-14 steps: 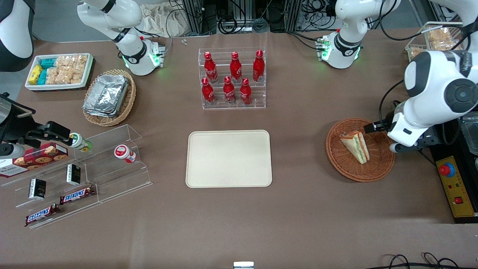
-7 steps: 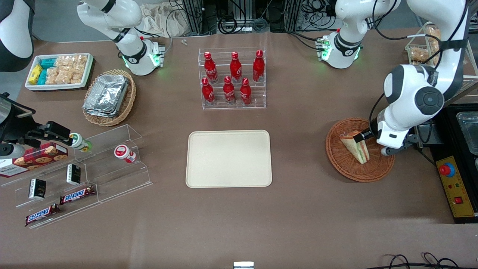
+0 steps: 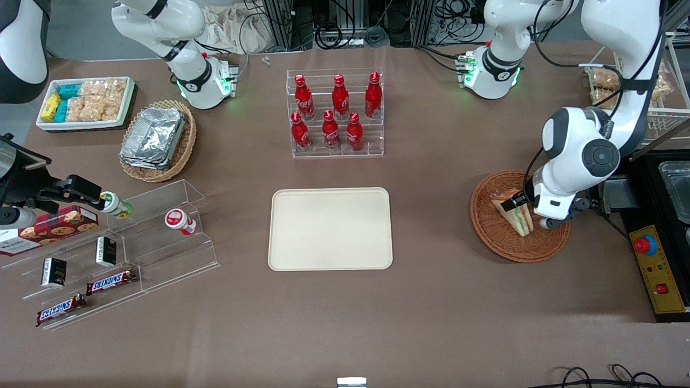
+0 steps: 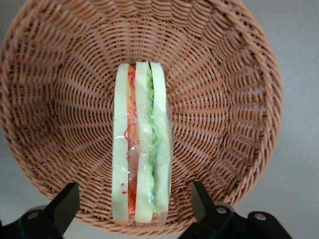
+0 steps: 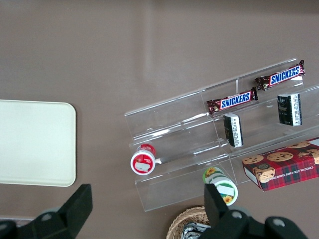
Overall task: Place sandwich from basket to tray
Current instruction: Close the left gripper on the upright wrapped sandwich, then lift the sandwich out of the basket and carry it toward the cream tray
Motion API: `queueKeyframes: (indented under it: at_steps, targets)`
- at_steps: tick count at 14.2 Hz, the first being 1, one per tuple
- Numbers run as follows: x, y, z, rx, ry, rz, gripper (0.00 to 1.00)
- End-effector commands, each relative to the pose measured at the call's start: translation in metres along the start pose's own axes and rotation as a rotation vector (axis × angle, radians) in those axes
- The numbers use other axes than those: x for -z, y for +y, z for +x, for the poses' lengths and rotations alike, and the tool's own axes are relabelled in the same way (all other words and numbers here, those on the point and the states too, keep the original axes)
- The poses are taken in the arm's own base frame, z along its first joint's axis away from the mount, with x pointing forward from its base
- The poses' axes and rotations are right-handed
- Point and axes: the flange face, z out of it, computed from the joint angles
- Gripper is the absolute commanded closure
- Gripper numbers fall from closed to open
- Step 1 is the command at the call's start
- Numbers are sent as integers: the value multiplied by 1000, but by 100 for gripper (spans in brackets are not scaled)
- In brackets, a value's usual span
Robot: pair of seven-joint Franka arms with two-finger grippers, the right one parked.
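I have the left arm's gripper [image 4: 134,209] hanging over the reddish-brown wicker basket [image 3: 493,237], with its fingers [image 4: 64,203] spread wide, one on each side of the sandwich [image 4: 142,149] and clear of the bread. The sandwich lies in the basket, wrapped in clear film, cut edge toward my wrist camera: pale bread slices with orange-pink filling on one side and green on the other. From the front camera the sandwich [image 3: 515,213] sits in the middle of the basket, partly covered by the gripper [image 3: 518,201] and the white wrist above it.

The basket stands toward the working arm's end of the table, well apart from the cream-beige tray [image 3: 330,228], which lies flat at mid-table with nothing on it. Farther from the front camera than the tray I see a clear rack of red bottles [image 3: 335,114]. Toward the parked arm's end sit a tan basket with foil trays [image 3: 156,139] and a clear stepped stand [image 3: 161,253] with Snickers bars [image 3: 110,281].
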Motion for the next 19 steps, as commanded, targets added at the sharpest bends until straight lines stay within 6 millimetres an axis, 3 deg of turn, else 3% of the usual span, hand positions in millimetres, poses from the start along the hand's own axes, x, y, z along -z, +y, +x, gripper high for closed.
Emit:
queueKeyframes:
  at_steps: [1, 2, 3, 4, 6, 8, 10, 16, 19]
  targets:
    - [-10, -2, -5, 20, 0, -1, 0]
    - [-14, -3, -6, 17, 5, 0, 3]
    - [-16, -3, -7, 12, 6, 3, 16]
    - [-14, -2, -8, 15, 9, 3, 40]
    - [-8, 6, -12, 5, 21, 10, 100]
    - [2, 5, -15, -1, 10, 31, 100]
    - [34, 8, -19, -21, 15, 56, 100]
    - [185, 46, -23, -71, -61, 128, 100]
    - [246, 63, -39, -192, -109, 75, 100]
